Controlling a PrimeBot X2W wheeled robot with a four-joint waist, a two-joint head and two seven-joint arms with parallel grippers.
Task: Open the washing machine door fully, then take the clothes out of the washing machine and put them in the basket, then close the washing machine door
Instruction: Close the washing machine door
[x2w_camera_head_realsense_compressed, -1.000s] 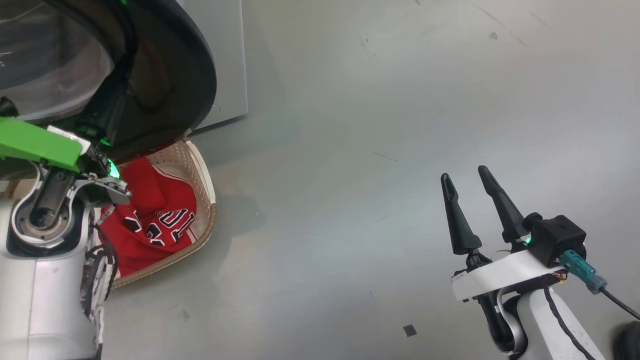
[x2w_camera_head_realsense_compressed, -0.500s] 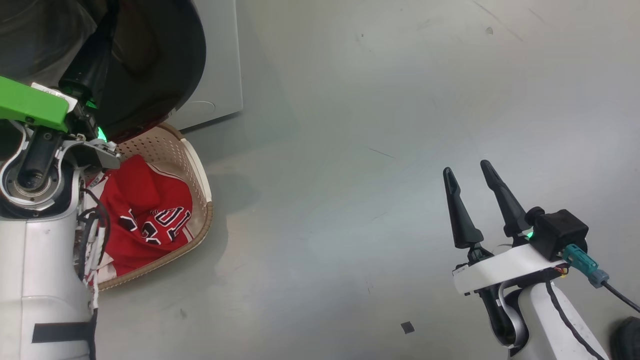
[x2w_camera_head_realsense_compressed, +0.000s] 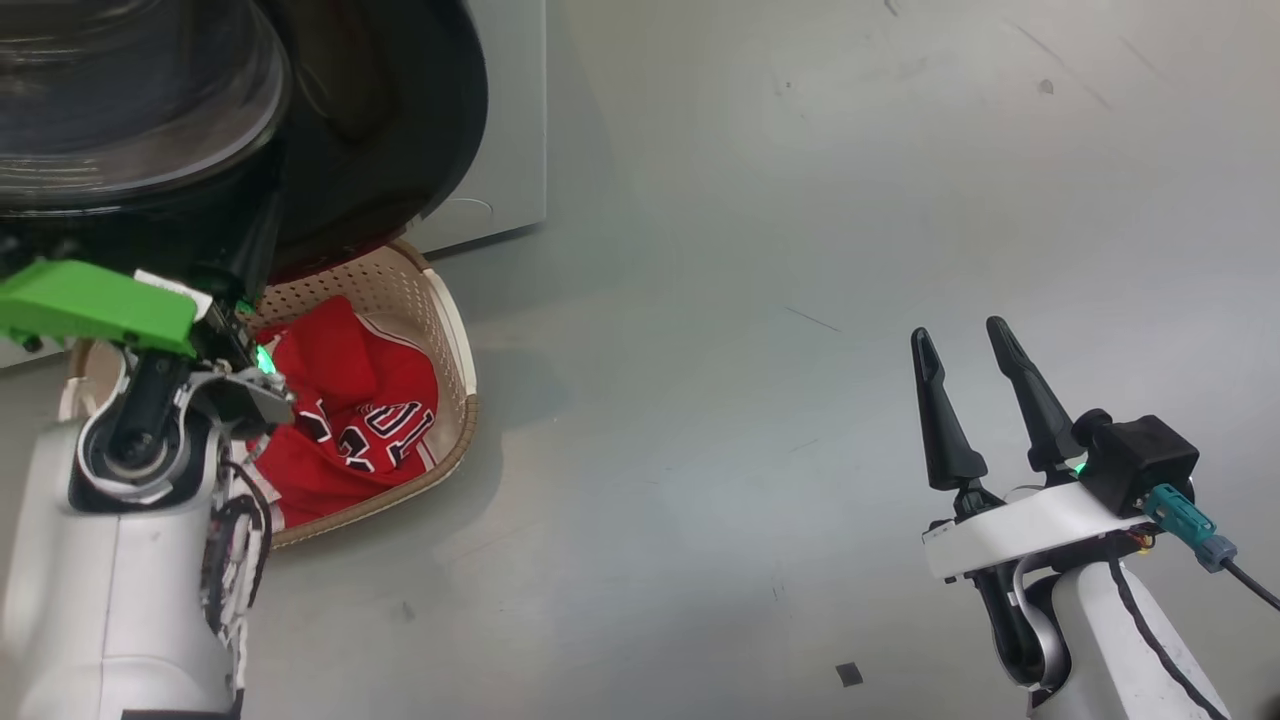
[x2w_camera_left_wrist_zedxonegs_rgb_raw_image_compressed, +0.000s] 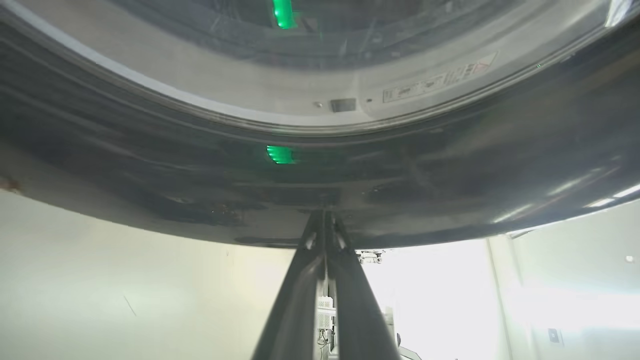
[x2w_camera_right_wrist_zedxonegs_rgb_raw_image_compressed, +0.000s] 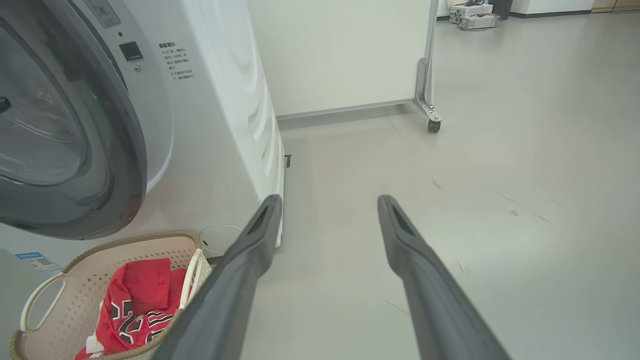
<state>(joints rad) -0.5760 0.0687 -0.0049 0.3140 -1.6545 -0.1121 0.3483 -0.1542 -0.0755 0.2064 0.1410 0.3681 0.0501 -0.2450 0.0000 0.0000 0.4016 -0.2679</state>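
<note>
Contact: left gripper, fingers together, tips against the black rim of the washing machine door, dead ahead along its fingers. Right gripper spread, well apart; clothes lie in the basket. Left arm judged nearer for the closing push.

Shows glossy white forearm shells laced with black cables, a green bracket at left. Ends the right gripper in two dark, tapered fingers.

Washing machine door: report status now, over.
Left end effector shut, tips against washing machine door rim. Right end effector open, above floor. Clothes in basket beneath door; no obstruction seen.
</note>
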